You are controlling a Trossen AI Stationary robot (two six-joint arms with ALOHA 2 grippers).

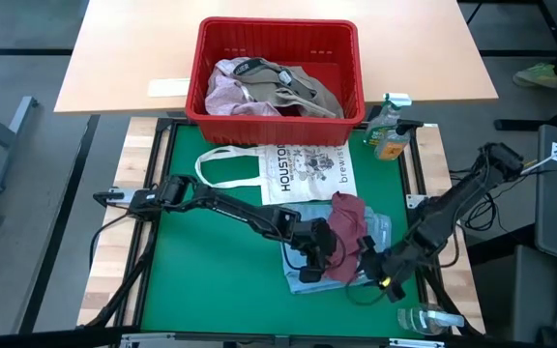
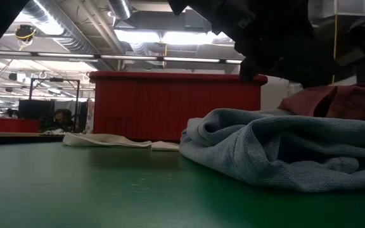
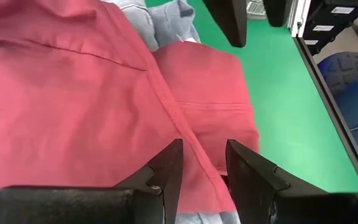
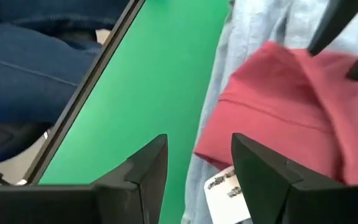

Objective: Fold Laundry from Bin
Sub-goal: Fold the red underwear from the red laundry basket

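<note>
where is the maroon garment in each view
High view: maroon garment right of centre on the mat, on the light blue garment.
Low view: far right, behind the blue cloth.
Left wrist view: fills most of the picture.
Right wrist view: right side.
Shared landmark: the light blue garment beneath it.

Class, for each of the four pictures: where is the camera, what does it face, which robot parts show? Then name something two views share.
High: above the table, looking down; both arms, bin, tote.
Low: at mat height, looking across; dark arm parts overhead, blue cloth.
Left wrist: on the left arm; left pincer open over the maroon garment.
Right wrist: on the right arm; right pincer open above the mat.
Shared: both wrist views show the maroon garment.
</note>
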